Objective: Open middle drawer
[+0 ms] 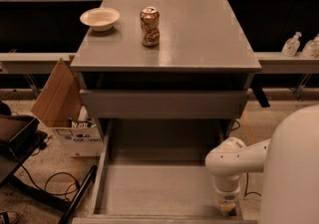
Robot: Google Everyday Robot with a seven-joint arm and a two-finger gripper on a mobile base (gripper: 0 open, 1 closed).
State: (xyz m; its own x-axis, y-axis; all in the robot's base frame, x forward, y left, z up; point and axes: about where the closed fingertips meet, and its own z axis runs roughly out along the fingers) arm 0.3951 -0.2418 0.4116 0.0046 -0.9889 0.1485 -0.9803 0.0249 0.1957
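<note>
Dim benches are running behind a grey table [199, 29], with speckled floor showing on both sides. At the left, a cardboard box [57, 96] is leaning open just beside the cabinet. A black stand leg [79, 194] is slanting close to the drawer's left side, so a drawer dragged askew could be scraping either one. On the table, a bowl [99, 18] and a can [149, 26] are standing near each other but apart. A jolt through the frame could be toppling the tall, light-looking can, while the low bowl seems steadier. Below the tabletop, the upper drawer front [164, 103] is sitting almost flush. Under it the middle drawer [159, 190], as I am judging it, is lying pulled far out toward the camera. Overpulling is therefore looking like the main risk, since the drawer could be slamming its stop or leaving its runners. The claw [228, 207] is pointing down at the drawer's front right corner; whether it is clenched or released I cannot tell. Pulling from so far off-centre could be twisting and jamming the drawer. Bottles [291, 45] are standing close together at far right.

The box is looking like creased brown cardboard. The bowl is pale, round and shallow. The can is coppery metal, crumpled at the waist. Table and drawers are showing smooth matte grey, flat and handleless. The arm [234, 161] is wearing glossy white rounded shells.
</note>
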